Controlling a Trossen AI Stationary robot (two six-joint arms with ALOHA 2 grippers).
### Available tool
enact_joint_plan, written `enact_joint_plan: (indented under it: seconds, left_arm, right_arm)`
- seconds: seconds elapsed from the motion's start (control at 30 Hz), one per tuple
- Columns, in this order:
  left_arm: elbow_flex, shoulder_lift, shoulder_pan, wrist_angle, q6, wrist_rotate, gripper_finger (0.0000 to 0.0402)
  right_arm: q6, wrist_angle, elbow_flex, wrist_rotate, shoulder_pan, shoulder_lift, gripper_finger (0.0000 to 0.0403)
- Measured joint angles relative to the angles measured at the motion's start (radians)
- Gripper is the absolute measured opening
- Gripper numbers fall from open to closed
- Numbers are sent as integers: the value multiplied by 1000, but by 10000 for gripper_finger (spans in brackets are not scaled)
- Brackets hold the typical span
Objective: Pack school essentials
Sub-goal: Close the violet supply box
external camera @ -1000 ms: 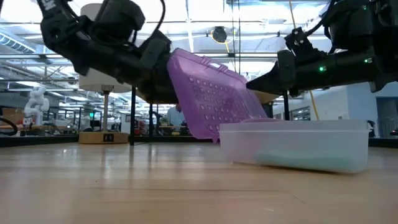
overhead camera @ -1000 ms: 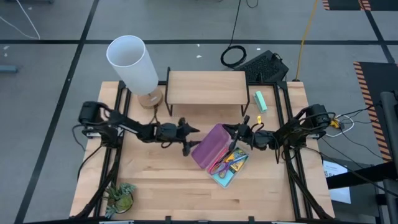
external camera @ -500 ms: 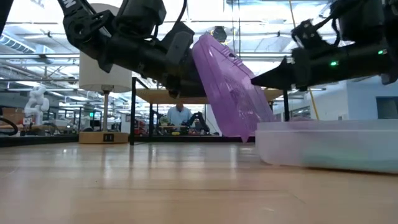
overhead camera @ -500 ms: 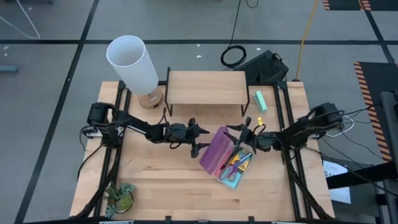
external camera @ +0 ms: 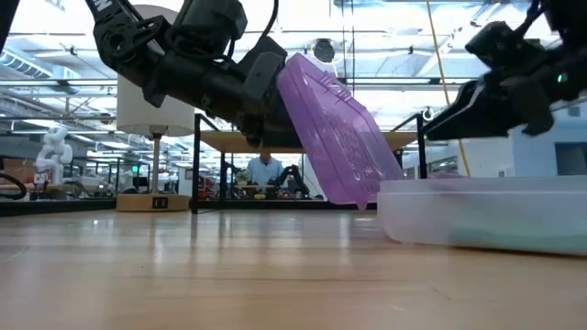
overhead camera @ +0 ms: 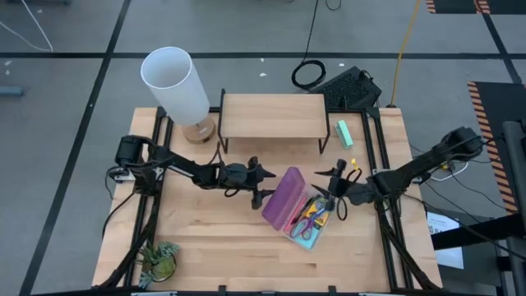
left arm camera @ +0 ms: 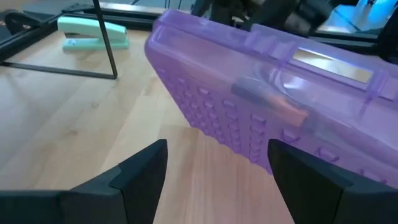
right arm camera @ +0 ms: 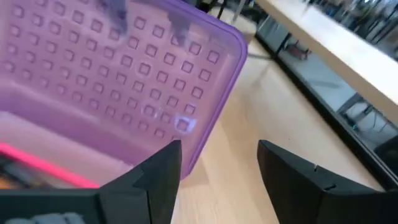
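High view: the purple lid [overhead camera: 283, 198] of the small stationery set [overhead camera: 306, 220] is propped half-shut mid-table; closing is judged the step in hand. Left gripper [overhead camera: 261, 182] and right gripper [overhead camera: 335, 193] flank it, jaws spread; the lid needs pressing down

Grey floor [overhead camera: 66, 99] with black tape lines; wooden table [overhead camera: 214, 238]; white lamp [overhead camera: 175, 82].

A translucent plastic pencil case [overhead camera: 306, 220] lies open right of the table's middle, its studded purple lid [overhead camera: 282, 199] tilted up on the left. Inside lie purple-and-blue-handled scissors [overhead camera: 306, 220] and a yellow-green crayon box [overhead camera: 322, 215].
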Motion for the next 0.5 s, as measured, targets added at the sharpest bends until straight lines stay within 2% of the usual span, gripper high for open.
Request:
enact_joint_plan:
  seconds: [0.17,0.33,0.5]
  left_arm:
    - [0,0,0,-17,19,0,282]
    - [0,0,0,-21,22,0,282]
    - [0,0,0,-20,21,-2,282]
  right_arm:
    - [225,-419,137,-81,64,-78,204]
    - [291,-596,198,-298,102,-97,204]
    - [432,-752,240,-444,129,-143,203]
